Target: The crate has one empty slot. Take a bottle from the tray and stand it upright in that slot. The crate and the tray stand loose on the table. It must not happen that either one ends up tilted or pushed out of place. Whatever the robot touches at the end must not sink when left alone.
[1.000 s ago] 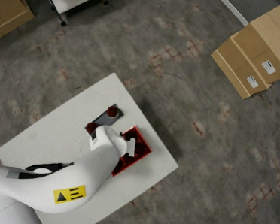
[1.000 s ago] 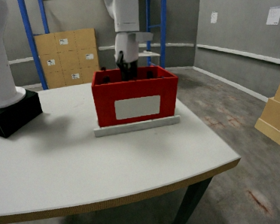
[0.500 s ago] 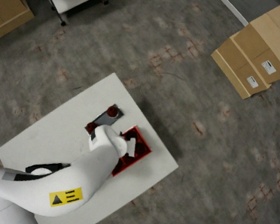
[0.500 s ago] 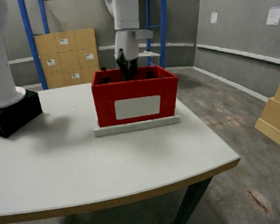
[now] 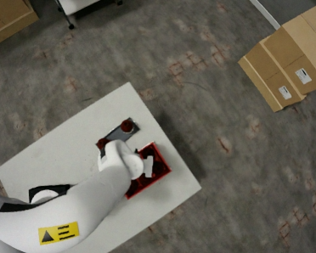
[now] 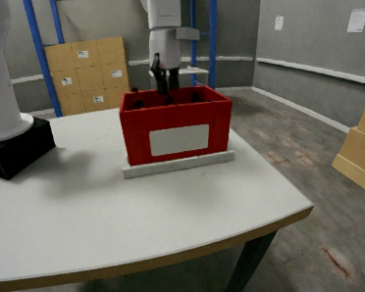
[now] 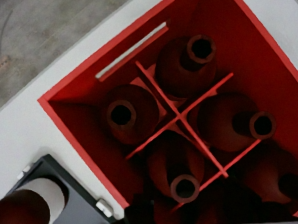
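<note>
The red crate (image 5: 162,157) (image 6: 219,129) (image 7: 82,153) stands upright. Crossed dividers part its inside, and several dark red bottles stand in compartments, one (image 7: 132,115) at the left in the wrist view. The compartment at the bottom of that view is dark and partly covered by the fingers; a dark red bottle stands in it. The dark tray (image 5: 119,135) (image 7: 80,200) lies beside the crate with a bottle (image 5: 126,126) at one end and another (image 5: 102,143) at the other. My gripper (image 6: 168,88) (image 7: 188,195) is open, fingers pointing down at the crate's top; I see no bottle held between them.
A pale strip (image 6: 180,164) lies along the foot of the crate's labelled side. The white table's edge (image 6: 283,219) runs past the crate. The arm (image 5: 96,187) covers part of the crate and table in the top view. Cardboard boxes (image 5: 287,64) stand on the floor beyond.
</note>
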